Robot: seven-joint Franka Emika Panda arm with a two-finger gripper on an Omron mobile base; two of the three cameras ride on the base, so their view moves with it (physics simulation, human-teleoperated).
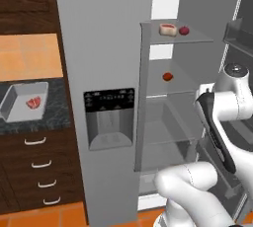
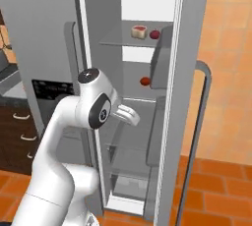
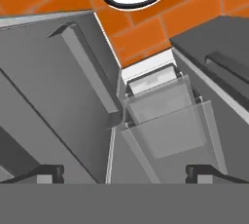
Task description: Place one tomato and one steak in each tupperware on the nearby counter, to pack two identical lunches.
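Standing open, the fridge [image 1: 168,97] shows its glass shelves, and everything here is placed against it. On its top shelf a steak [image 1: 167,29] lies with a dark red tomato [image 1: 184,30] just beside it; on the shelf below sits a second tomato [image 1: 167,76], well apart from both. Left of the fridge, on the counter [image 1: 59,107], one tupperware [image 1: 15,103] holds another steak [image 1: 33,102]. In the hand view the gripper [image 3: 124,173] looks down past the fridge's lower clear drawers toward the orange floor tiles [image 3: 146,28]; its fingertips [image 3: 46,173] stand wide apart, released, with nothing between them. The white arm [image 2: 74,136] bends in front of the fridge's open side.
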